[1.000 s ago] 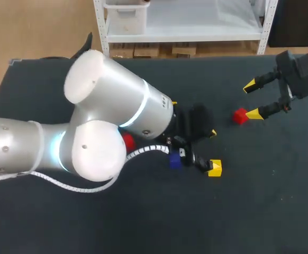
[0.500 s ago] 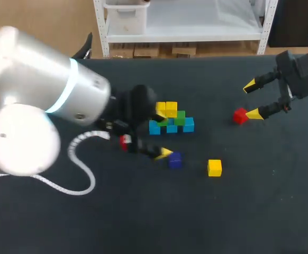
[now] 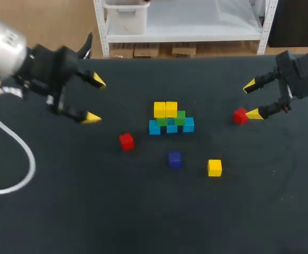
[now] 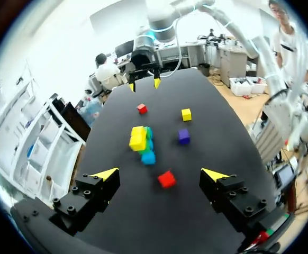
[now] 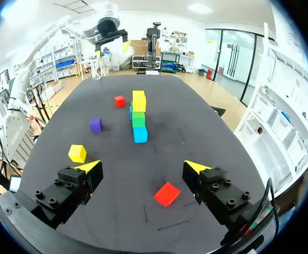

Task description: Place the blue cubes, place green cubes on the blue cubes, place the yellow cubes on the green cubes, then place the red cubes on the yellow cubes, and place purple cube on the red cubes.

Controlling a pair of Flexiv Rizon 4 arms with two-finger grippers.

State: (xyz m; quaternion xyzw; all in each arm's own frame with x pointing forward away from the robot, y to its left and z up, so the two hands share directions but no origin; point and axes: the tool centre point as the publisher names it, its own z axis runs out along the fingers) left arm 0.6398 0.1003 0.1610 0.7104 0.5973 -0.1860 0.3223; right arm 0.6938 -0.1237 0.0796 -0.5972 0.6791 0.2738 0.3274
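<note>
At the table's middle stands a stepped stack [image 3: 171,118]: three blue cubes [image 3: 171,127] in a row, two green cubes [image 3: 180,117] on them, two yellow cubes [image 3: 165,109] on top. Loose in front lie a red cube [image 3: 126,141], a purple cube [image 3: 174,159] and a yellow cube [image 3: 214,167]. My left gripper [image 3: 96,99] hangs open at the back left, empty; in its wrist view [image 4: 160,174] the red cube [image 4: 166,179] lies ahead on the table. My right gripper [image 3: 251,100] is open at the right, beside a second red cube [image 3: 240,116], seen under it [image 5: 167,193].
The black table [image 3: 238,211] has a wide bare front half. My left arm's white cable [image 3: 16,159] loops over the table's left part.
My left arm has pulled back from the middle to the back left, uncovering the stack and the red cube. The right arm has kept still.
</note>
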